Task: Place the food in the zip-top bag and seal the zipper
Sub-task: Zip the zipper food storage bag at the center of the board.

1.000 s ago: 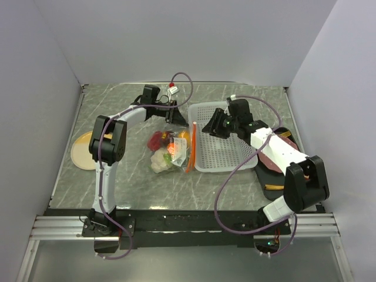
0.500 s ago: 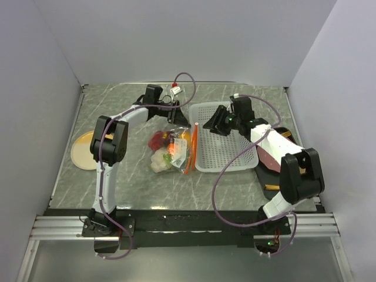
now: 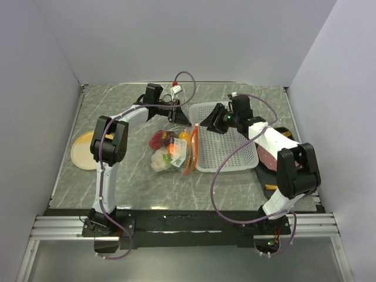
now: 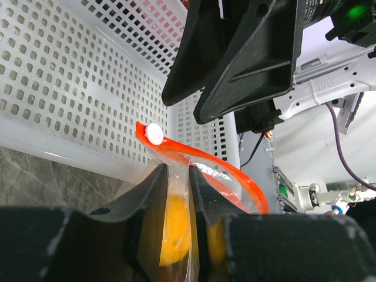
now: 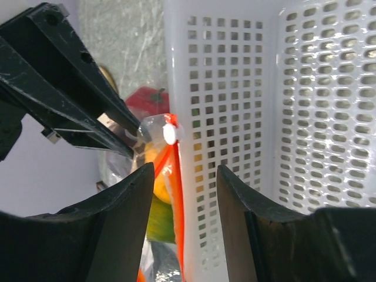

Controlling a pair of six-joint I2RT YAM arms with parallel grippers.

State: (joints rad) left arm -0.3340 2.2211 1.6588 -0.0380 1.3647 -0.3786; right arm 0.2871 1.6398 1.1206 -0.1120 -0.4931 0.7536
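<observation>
On the grey table [image 3: 235,194] the zip-top bag [image 3: 178,154] holds food [image 3: 157,140]; left hand [image 4: 178,179] clamps it, right hand [image 5: 183,176] apart

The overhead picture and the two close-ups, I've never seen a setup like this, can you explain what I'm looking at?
These are two robot arms bolted to the near edge of a table. The overhead picture looks down from behind them. The left arm and right arm reach toward a clear zip-top bag of toy food lying beside a white basket. A tan plate sits far left. The close-ups come from a camera on each wrist. In the left one, that arm's jaws pinch the bag's edge just below the orange zipper and its white slider. In the right one, that arm's jaws stand open, the slider showing between them, gripping nothing.
</observation>
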